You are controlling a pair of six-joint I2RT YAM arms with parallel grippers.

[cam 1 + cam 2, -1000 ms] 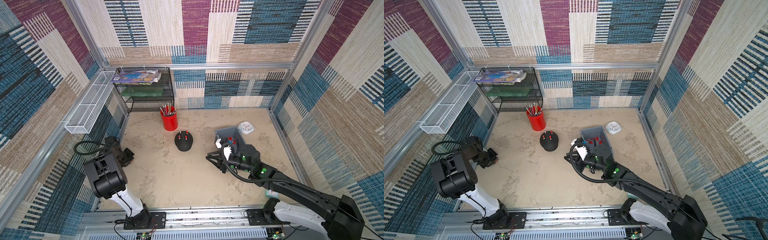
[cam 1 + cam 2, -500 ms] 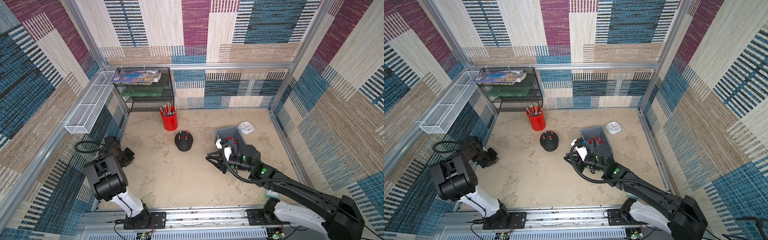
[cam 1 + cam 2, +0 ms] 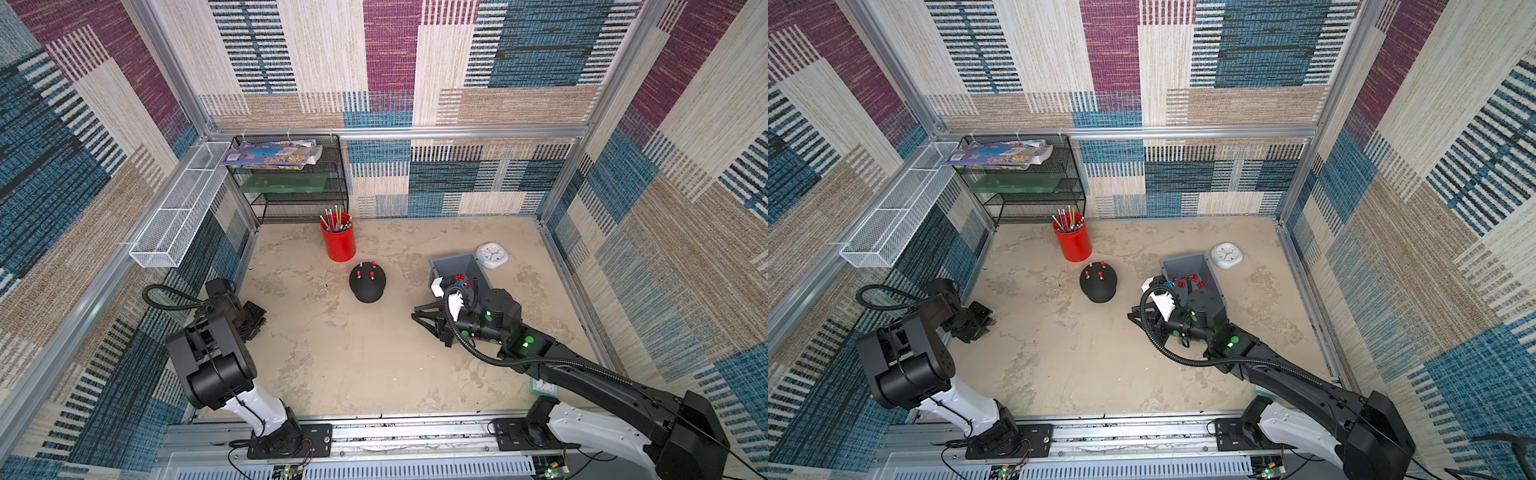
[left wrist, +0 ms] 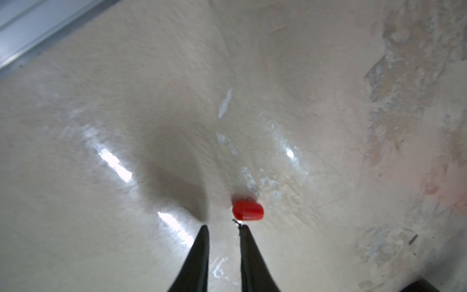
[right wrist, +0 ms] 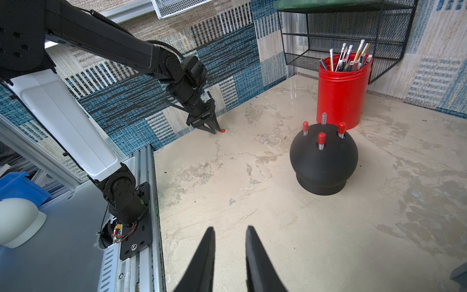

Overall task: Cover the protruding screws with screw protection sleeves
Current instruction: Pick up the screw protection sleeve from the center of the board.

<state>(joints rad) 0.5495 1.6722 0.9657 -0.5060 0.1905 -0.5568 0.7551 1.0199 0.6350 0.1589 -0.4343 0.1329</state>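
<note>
Gap of L gripper (image 4: 222, 226) narrower vs before, sleeve (image 4: 248, 210) beside tip

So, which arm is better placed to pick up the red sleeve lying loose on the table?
Left. The left gripper sits right beside the sleeve, jaws slightly apart; the right gripper is empty and far across the table.

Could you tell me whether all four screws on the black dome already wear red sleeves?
No, in the right wrist view one screw stands bare, while the other three carry red sleeves.
</note>
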